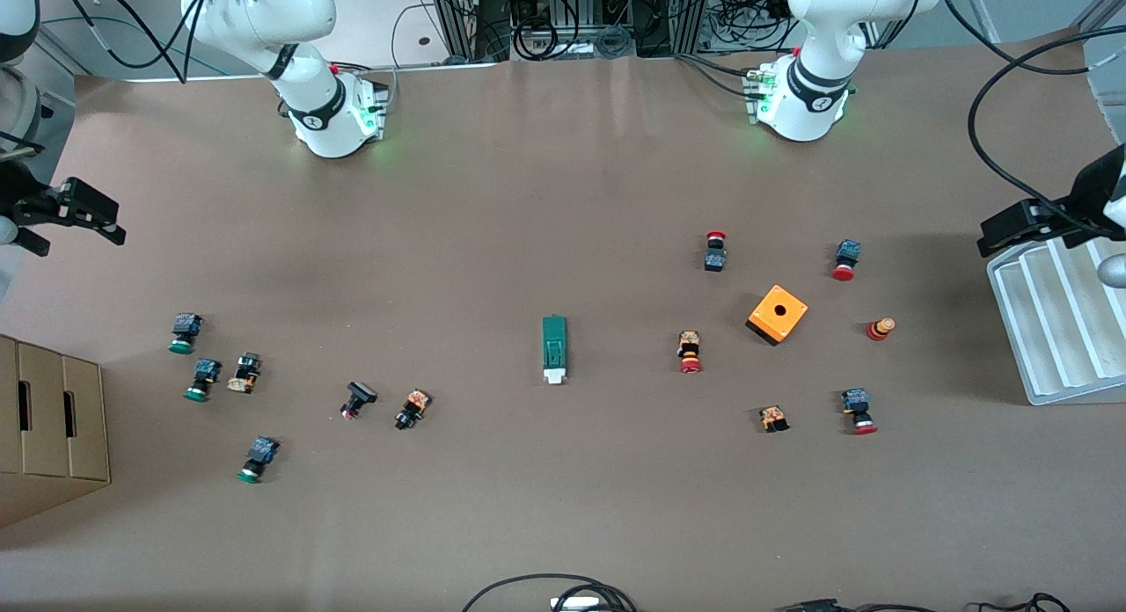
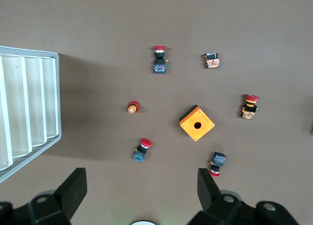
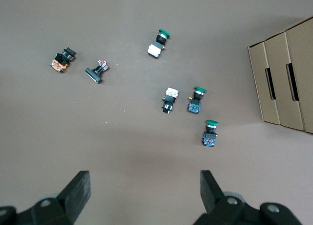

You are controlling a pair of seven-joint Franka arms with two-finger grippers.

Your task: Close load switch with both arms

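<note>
While the load switch (image 1: 554,350) lies untouched at frame centre, the left gripper (image 1: 1025,227) and right gripper (image 1: 75,209) are held wide apart, empty, at the frame's edges.

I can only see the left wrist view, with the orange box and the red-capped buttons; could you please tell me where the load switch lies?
Observer: The load switch lies alone near the middle of the table, toward the right arm's end from the orange box.
Operator: Thank you. Which end carries its white tab?
Observer: The white tab is at the end nearer to the front camera.
Operator: And where is the right claw, please?
Observer: The right claw hangs open over the right arm's end of the table, above the green-capped buttons. The left claw hangs open beside the white tray. Neither is over the switch.
</note>
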